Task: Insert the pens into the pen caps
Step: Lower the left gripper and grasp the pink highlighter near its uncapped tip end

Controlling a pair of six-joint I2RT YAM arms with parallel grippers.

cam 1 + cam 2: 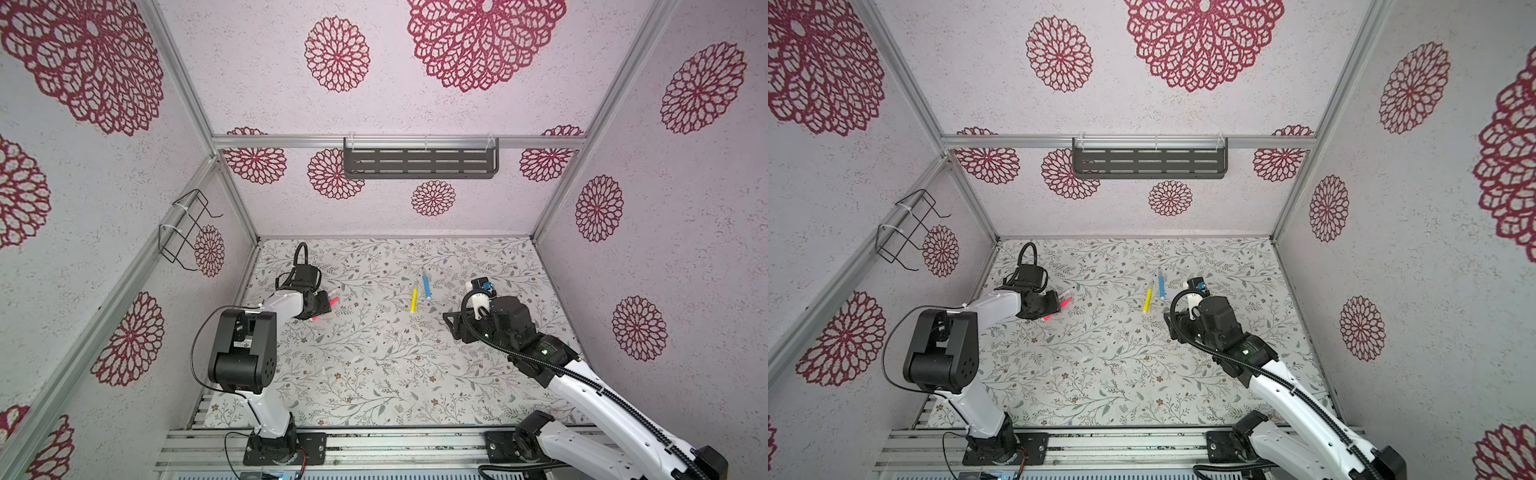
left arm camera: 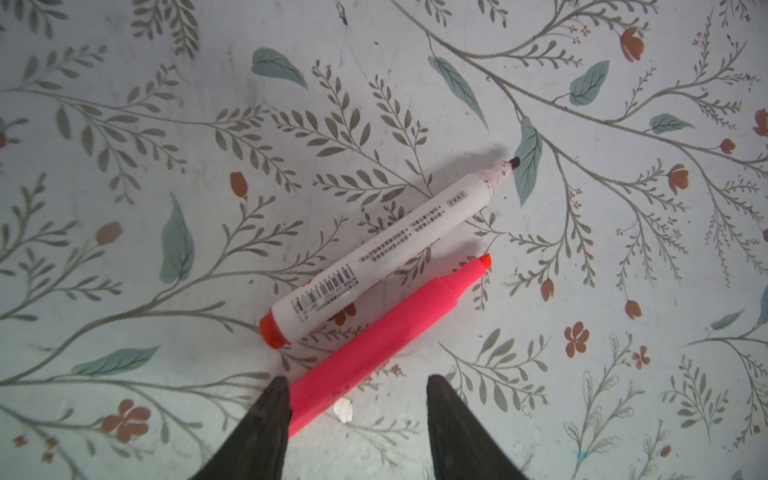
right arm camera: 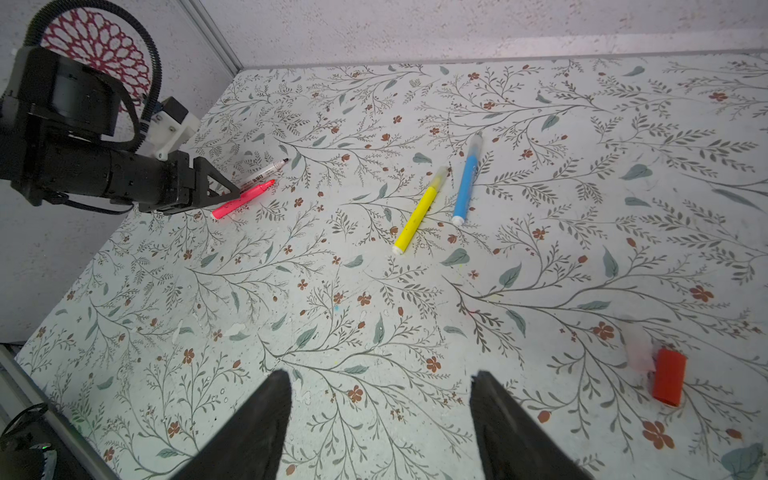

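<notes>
– Left wrist view: how is the left end effector (image 2: 356,379) set?
– Half open, astride the tail of the pink pen (image 2: 374,340); one finger (image 2: 270,415) seems to touch it, its partner stands clear. Just beside it lies the white pen (image 2: 382,249), tip bare.
– And the right end effector (image 3: 380,373)?
– Wide, holding nothing. Only its camera shows the red cap (image 3: 668,382), well apart from the pink pen; a pale blur (image 3: 638,349) beside it I cannot identify. The yellow pen (image 3: 419,212) and blue pen (image 3: 467,183) lie between.

Left gripper (image 1: 324,307) sat low at centre-left of both top views, jaws apart; right gripper (image 1: 451,326), centre-right, likewise spread.
</notes>
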